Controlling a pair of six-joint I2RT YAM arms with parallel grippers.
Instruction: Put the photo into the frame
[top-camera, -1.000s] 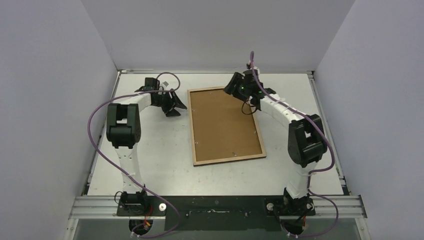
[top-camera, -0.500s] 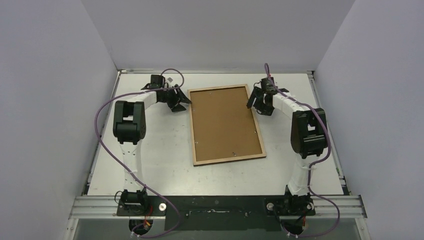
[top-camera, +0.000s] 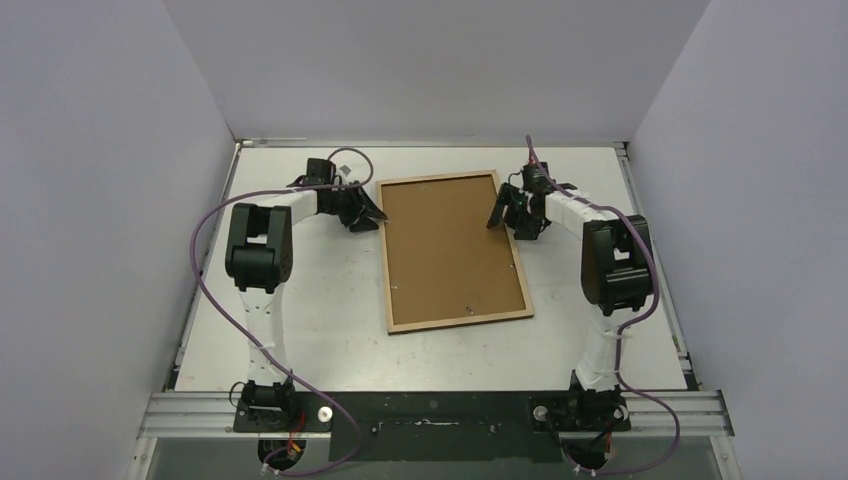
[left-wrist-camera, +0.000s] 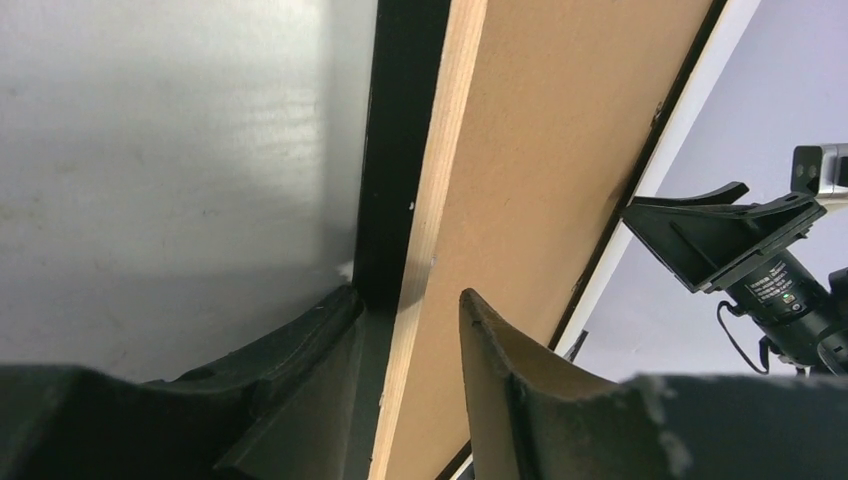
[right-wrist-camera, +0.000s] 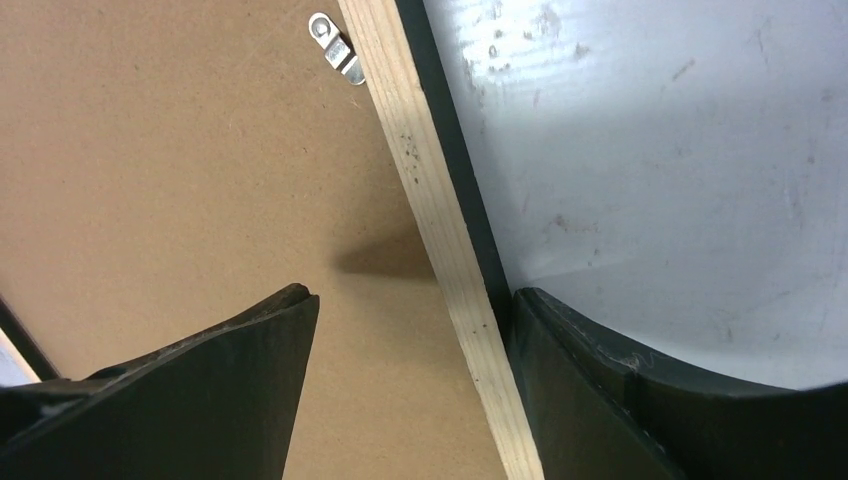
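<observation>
The frame (top-camera: 385, 270) lies face down in the middle of the table, light wood rim up, with a plain brown backing board (top-camera: 450, 250) inside it. The photo is not in view. My left gripper (top-camera: 372, 215) is open at the frame's far-left rim. In the left wrist view (left-wrist-camera: 405, 330) one finger sits outside the black edge and the other over the board, with the rim (left-wrist-camera: 440, 150) between them. My right gripper (top-camera: 497, 215) is open at the far-right rim. In the right wrist view (right-wrist-camera: 410, 320) it straddles the rim (right-wrist-camera: 430, 200) the same way.
A small metal clip (right-wrist-camera: 335, 45) sits on the board beside the rim. Grey walls enclose the table on three sides. The right gripper's camera (left-wrist-camera: 740, 230) shows across the frame in the left wrist view.
My right gripper has swung from the frame's far-right corner down to its right rim. My left gripper has moved right to the left rim. The frame has not visibly moved.
</observation>
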